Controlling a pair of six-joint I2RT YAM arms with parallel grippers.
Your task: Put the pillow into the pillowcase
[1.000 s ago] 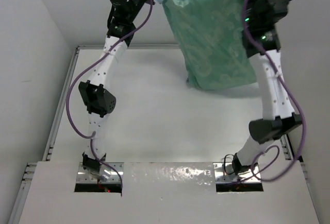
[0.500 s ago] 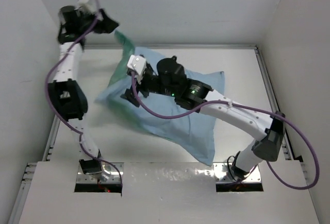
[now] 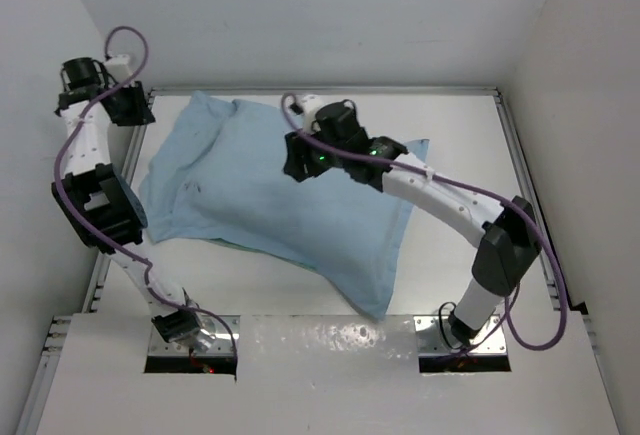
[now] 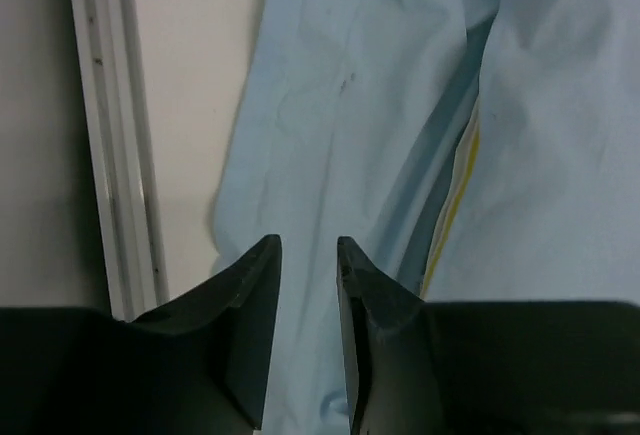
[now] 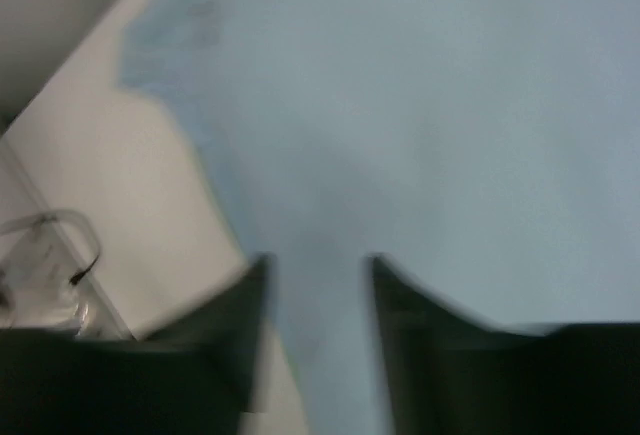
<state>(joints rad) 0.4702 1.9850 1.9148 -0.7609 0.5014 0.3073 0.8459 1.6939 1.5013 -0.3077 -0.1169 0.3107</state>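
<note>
The pillowcase (image 3: 270, 205) lies on the table, light blue side up, mostly flat with a few folds. In the left wrist view a slit in the pillowcase (image 4: 340, 105) shows a sliver of the cream pillow (image 4: 452, 210) with its yellow edge band; from above the pillow is hidden inside. My left gripper (image 3: 138, 113) hovers at the case's far left corner. Its fingers (image 4: 308, 250) stand open with only fabric below them. My right gripper (image 3: 294, 165) is over the middle of the case's back part. It is open above blue cloth (image 5: 450, 105) in a blurred view (image 5: 318, 265).
A metal rail (image 4: 110, 135) runs along the table's left edge, close to my left gripper. White walls close in the table (image 3: 460, 135) at the back and sides. The arms' mounting plate (image 3: 330, 340) lies at the near edge.
A second ago both grippers held the pillowcase high, its green satin side showing. It has since dropped onto the table blue side up, and both grippers have let go and come down.
</note>
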